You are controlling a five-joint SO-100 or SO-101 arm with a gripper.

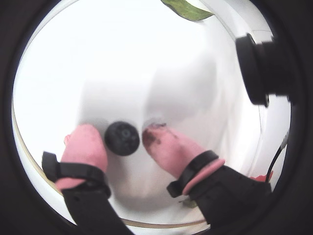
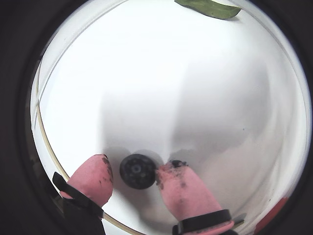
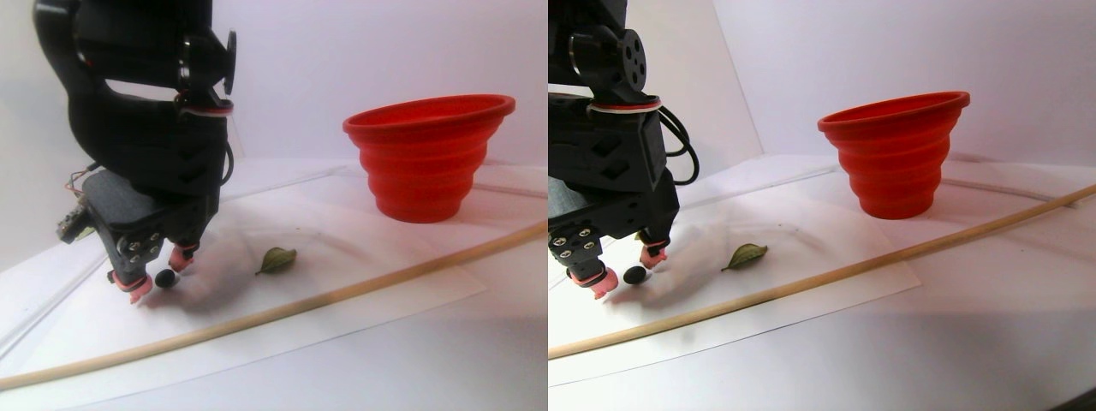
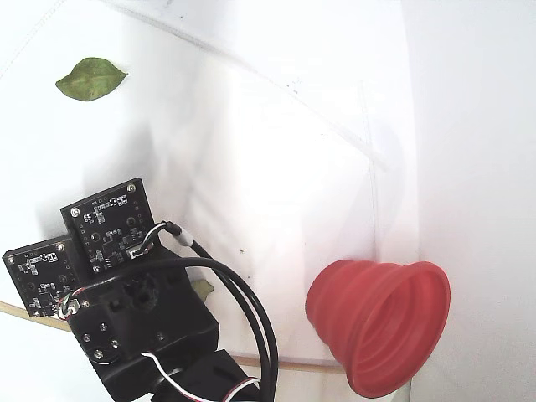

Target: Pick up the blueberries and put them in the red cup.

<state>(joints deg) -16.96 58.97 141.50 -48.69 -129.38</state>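
Observation:
One dark round blueberry point(image 1: 122, 138) lies on the white paper, directly between the pink pads of my gripper point(image 1: 121, 133). In the other wrist view the same blueberry point(image 2: 138, 171) sits nearly against the right pad, with a small gap to the left pad; the gripper point(image 2: 134, 168) is open around it. The stereo pair view shows the gripper point(image 3: 160, 276) low at the left with the blueberry point(image 3: 164, 279) resting on the paper. The red cup point(image 3: 428, 154) stands upright far to the right, well apart from the gripper. The fixed view shows the red cup point(image 4: 381, 322) at lower right.
A green leaf point(image 3: 276, 259) lies on the paper between the gripper and the cup, and the leaf point(image 2: 210, 7) also shows at the top of both wrist views. A long wooden stick point(image 3: 342, 291) runs across the paper in front of everything.

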